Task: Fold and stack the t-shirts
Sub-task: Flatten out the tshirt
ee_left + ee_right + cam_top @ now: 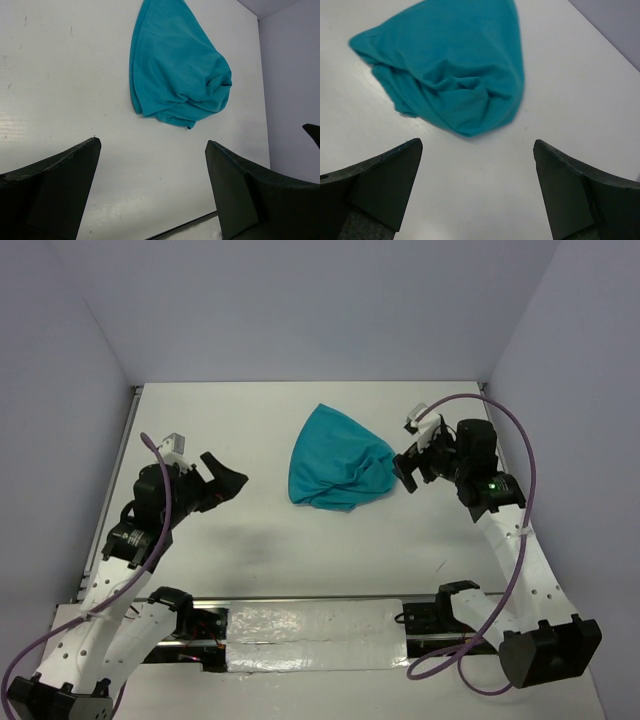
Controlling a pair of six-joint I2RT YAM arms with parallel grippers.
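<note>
The teal t-shirt (338, 465) lies bunched in a rough wedge on the white table, right of centre; it also shows in the left wrist view (175, 65) and the right wrist view (450, 65). No tag shows. My left gripper (228, 480) is open and empty, well to the shirt's left, with bare table between its fingers (152, 150). My right gripper (407, 472) is open and empty, just off the shirt's right edge, with bare table between its fingers (477, 150).
The white table (250, 430) is walled by pale partitions at the back and both sides. A black rail and white foam strip (310, 630) run along the near edge between the arm bases.
</note>
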